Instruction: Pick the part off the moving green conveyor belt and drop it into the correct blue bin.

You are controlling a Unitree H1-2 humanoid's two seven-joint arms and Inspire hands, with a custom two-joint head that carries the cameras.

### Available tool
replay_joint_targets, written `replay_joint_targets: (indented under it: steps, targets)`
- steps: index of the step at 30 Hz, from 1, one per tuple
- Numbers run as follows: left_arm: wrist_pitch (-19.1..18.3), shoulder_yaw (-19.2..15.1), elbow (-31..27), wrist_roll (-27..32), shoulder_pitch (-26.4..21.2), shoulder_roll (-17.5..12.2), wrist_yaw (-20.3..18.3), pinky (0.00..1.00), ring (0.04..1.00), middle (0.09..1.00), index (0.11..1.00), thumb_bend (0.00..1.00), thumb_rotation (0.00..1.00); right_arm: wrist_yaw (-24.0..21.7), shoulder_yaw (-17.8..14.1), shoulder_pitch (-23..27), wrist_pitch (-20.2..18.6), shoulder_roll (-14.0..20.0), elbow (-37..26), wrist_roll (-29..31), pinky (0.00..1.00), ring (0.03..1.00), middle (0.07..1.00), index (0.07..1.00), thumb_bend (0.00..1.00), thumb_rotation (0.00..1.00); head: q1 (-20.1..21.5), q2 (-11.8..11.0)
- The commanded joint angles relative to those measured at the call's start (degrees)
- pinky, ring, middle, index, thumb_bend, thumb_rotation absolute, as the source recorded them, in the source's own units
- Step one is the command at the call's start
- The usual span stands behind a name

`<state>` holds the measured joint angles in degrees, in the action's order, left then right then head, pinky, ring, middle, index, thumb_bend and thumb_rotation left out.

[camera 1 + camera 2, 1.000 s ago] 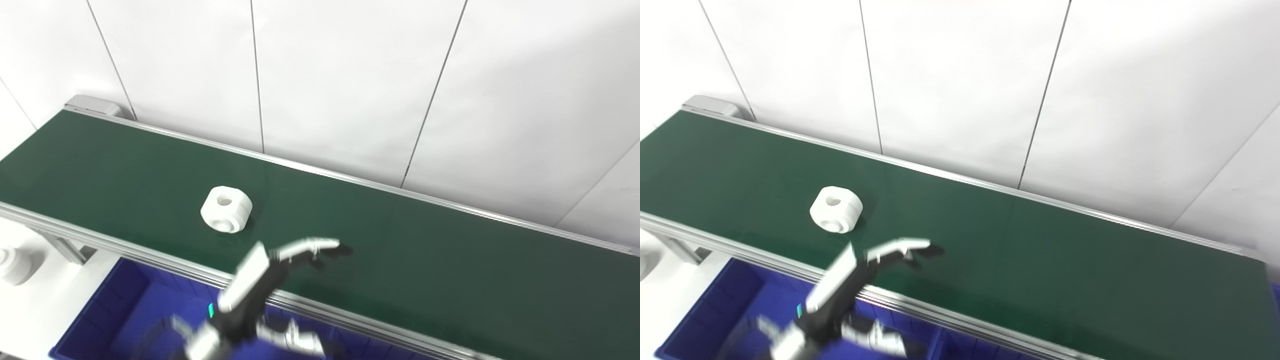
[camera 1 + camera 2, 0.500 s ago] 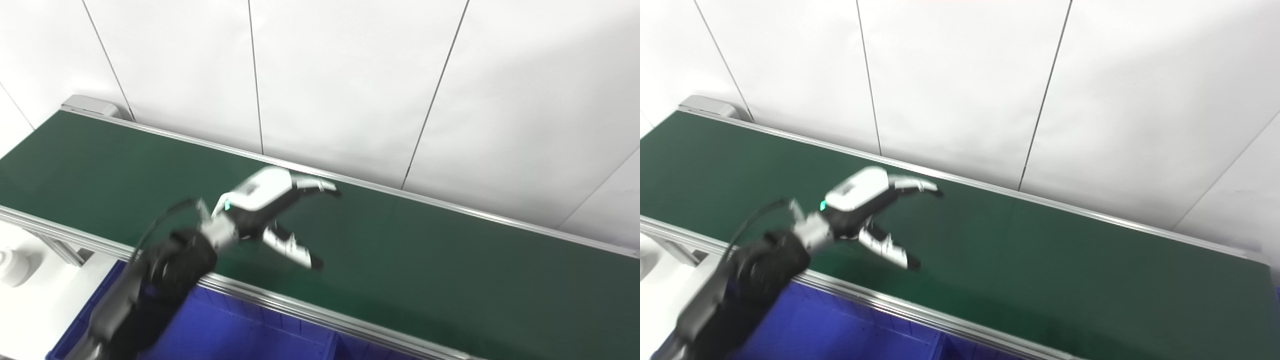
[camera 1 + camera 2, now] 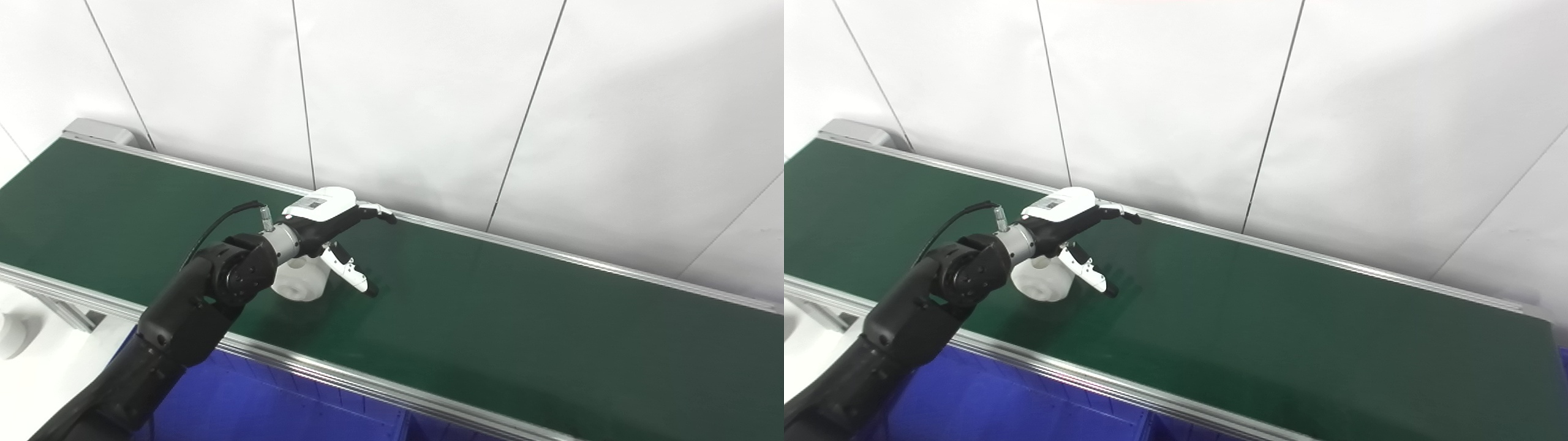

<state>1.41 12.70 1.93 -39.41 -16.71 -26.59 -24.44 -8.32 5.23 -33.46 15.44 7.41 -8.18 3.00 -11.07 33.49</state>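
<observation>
Left eye view: white part [image 3: 298,286] lies under the spread left hand [image 3: 331,229]

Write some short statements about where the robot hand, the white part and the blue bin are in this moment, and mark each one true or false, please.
1. The left robot hand is over the green conveyor belt with its fingers spread. True.
2. The white part lies inside the blue bin. False: it lies on the belt, partly hidden under the wrist.
3. The hand has lifted the part clear of the belt. False: the part rests on the belt, and the fingers are not closed on it.
4. The blue bin sits below the near edge of the belt. True.
5. The right robot hand is reaching across the belt too. False: only the left arm is in view.
</observation>
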Motion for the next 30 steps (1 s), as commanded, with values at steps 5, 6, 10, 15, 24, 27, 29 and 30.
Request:
replay_joint_targets:
  steps: [5, 6, 10, 15, 24, 27, 29, 30]
  targets:
    - [0.51, 0.98, 1.67, -0.45, -1.45, -2.79, 0.67, 0.94, 0.913, 0.889, 0.843, 0.85, 0.46, -0.11, 0.05, -1.06, 1.29, -0.04, -2.80, 0.13, 1.00, 1.000, 1.000, 1.000, 0.89, 1.00, 0.14, 0.67]
    - [0.45, 1.26, 1.97, -0.44, -1.26, -3.10, 0.47, 0.94, 0.915, 0.891, 0.839, 0.84, 0.45, -0.11, 0.06, -1.11, 1.31, -0.06, -2.90, 0.16, 1.00, 1.000, 1.000, 1.000, 0.88, 1.00, 0.14, 0.67]
    - [-0.58, 2.21, 2.47, -0.88, -0.51, -4.17, -0.12, 0.91, 0.919, 0.894, 0.838, 0.86, 0.46, -0.15, 0.09, -1.27, 1.24, 0.04, -3.30, 0.03, 1.00, 1.000, 1.000, 1.000, 0.87, 1.00, 0.23, 1.02]
    - [-0.52, 2.74, 1.67, -0.84, 0.60, -5.40, -0.86, 0.95, 0.924, 0.897, 0.847, 0.88, 0.50, -0.42, 0.05, -1.34, 1.11, 0.26, -3.41, 0.50, 1.00, 1.000, 1.000, 1.000, 0.88, 1.00, 0.28, 1.36]
    - [0.74, 4.98, 3.95, -3.83, 1.21, -6.18, 1.99, 0.93, 0.923, 0.903, 0.843, 0.89, 0.48, -0.73, 0.16, -1.55, 0.73, 0.46, -3.96, 1.17, 1.00, 0.989, 1.000, 1.000, 0.86, 1.00, 0.55, 1.94]
    - [1.40, 5.96, 4.64, -6.60, 1.27, -6.31, 4.40, 0.90, 0.900, 0.884, 0.832, 0.89, 0.41, -0.55, 0.16, -1.66, 0.71, 0.35, -4.08, 0.91, 1.00, 0.982, 1.000, 1.000, 0.87, 1.00, 0.65, 2.07]
    - [1.58, 6.58, 5.43, -8.51, 1.17, -6.28, 6.21, 0.89, 0.891, 0.876, 0.829, 0.89, 0.37, -0.40, 0.14, -1.77, 0.65, 0.29, -4.24, 0.58, 1.00, 0.979, 1.000, 1.000, 0.87, 1.00, 0.60, 2.18]
    - [1.30, 6.70, 5.76, -9.14, 1.14, -6.10, 6.93, 0.87, 0.882, 0.868, 0.825, 0.88, 0.33, -0.35, 0.14, -1.82, 0.59, 0.25, -4.34, 0.51, 1.00, 0.977, 1.000, 1.000, 0.87, 1.00, 0.59, 2.22]
